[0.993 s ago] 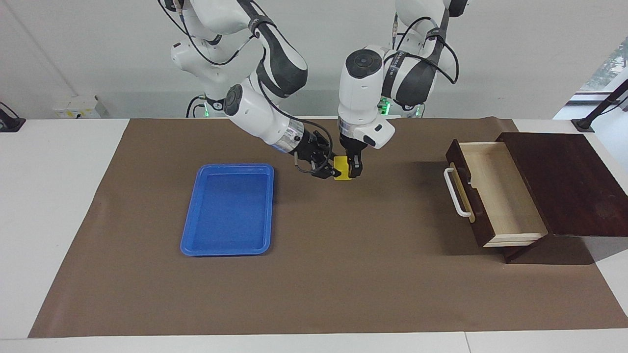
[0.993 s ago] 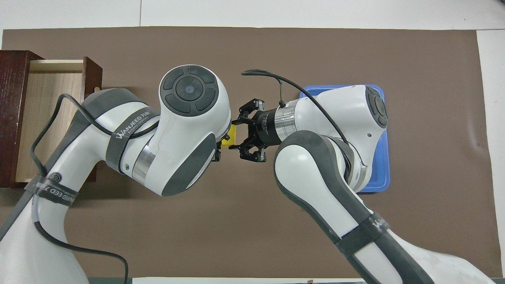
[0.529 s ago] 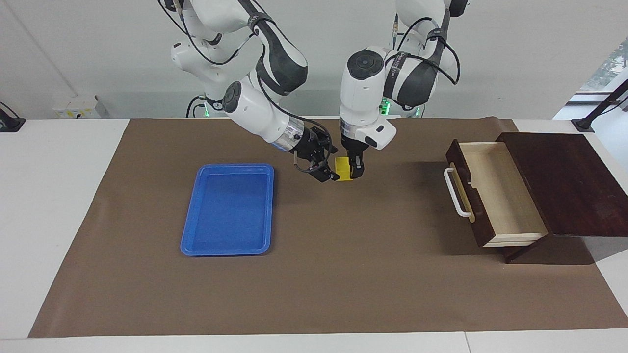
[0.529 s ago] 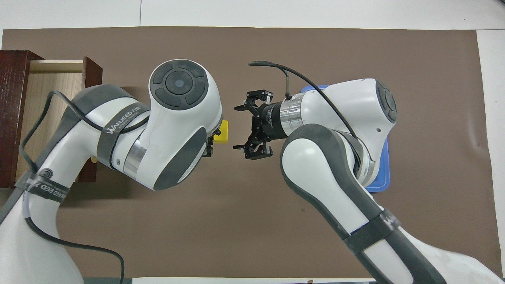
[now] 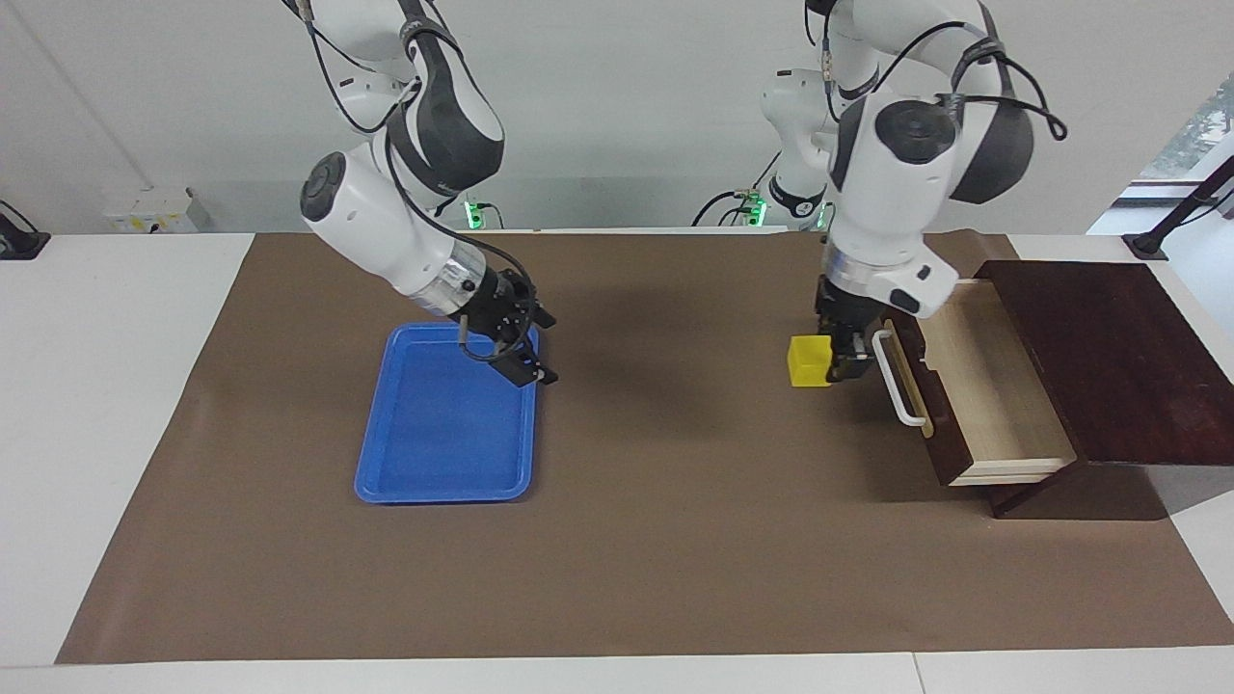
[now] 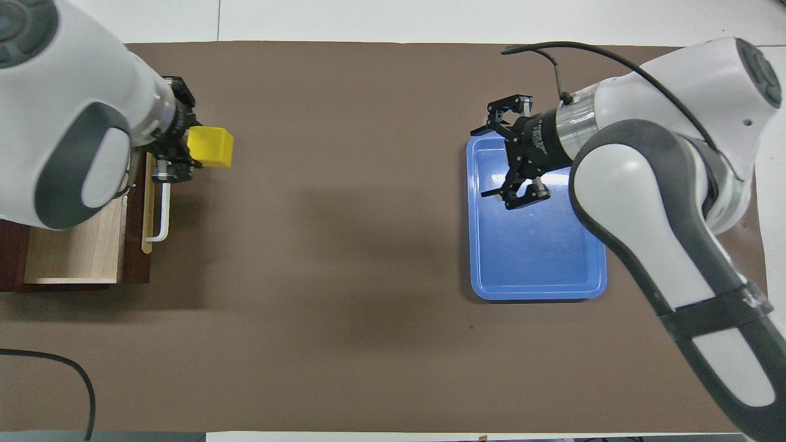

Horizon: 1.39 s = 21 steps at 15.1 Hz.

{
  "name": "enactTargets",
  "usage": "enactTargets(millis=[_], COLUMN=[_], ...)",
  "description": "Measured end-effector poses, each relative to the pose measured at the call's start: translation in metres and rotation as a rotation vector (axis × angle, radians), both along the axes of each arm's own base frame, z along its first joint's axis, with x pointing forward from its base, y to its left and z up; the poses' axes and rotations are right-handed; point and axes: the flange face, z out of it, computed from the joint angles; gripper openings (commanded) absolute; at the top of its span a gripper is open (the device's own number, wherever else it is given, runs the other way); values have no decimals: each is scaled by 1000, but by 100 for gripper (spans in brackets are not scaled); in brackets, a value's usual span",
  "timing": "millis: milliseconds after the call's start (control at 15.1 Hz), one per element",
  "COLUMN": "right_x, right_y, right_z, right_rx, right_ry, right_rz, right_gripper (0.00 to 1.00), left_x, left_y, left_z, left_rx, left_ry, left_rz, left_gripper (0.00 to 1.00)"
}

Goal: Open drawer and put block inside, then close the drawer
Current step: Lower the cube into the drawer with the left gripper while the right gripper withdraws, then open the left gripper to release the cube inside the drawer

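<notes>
We see the left tool [image 5: 841,359] up in the air over the brown mat [image 5: 675,540], just in front of the drawer [image 5: 974,386], clenched on the block [image 5: 809,360]; the yellow cube sticks out from its fingers toward the middle of the desk [image 5: 125,434] and hangs clear of the mat. In the overhead view the block [image 6: 210,147] sits right beside the white bar handle [image 6: 164,212], not over the drawer's inside. The drawer stands pulled out of its dark cabinet [image 5: 1109,357] at the left arm's end of the desk, and we can see its pale wood interior with nothing in it where it shows; part of it is hidden by the left arm in the overhead view. The right tool [image 5: 525,352] hangs over the corner of the blue tray [image 5: 424,472] farthest from the robots, released, fingers spread and gripping nothing; the overhead view shows the same spread fingers [image 6: 513,201] above the tray [image 6: 534,288]. The tray lies flat on the mat toward the right arm's end, well apart from the drawer and the block.
</notes>
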Motion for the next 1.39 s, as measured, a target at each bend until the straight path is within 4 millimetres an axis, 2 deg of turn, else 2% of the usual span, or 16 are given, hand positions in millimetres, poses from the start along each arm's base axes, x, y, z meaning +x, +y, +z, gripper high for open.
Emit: enactTargets(millis=[199,331,463,529,596,728,926,1059,1191,1390], right_x=[-1,-6,-10,-13,-16,-27,-62,-91,-102,-99], right_y=[-52,-75,-98,-111,-125,-142,-142,-141,-147,-160], right_z=[-5,-4,6,13,23,48,96,119,125,116], right_rx=[-119,-189,-234,-255,-279,-337,-376,-364,-355,-358], right_ry=[-88,-126,-164,-184,-206,-249,-276,-263,-277,-261], right_rz=[337,581,784,872,965,1118,1206,1248,1312,1353], right_gripper=[100,100,100,100,100,100,100,100,100,100], left_x=[12,18,21,22,22,20,17,15,12,2], left_y=[72,122,165,180,188,189,187,192,192,189], left_z=[6,6,0,-8,-19,-43,-67,-80,-92,-109], left_rx=[8,-10,-17,-19,-21,-31,-63,-68,-70,-71], left_ry=[19,18,17,20,27,49,68,65,59,60], left_rz=[-64,-102,-109,-102,-96,-89,-19,28,68,76], left_gripper=[0,0,0,0,0,0,0,0,0,0])
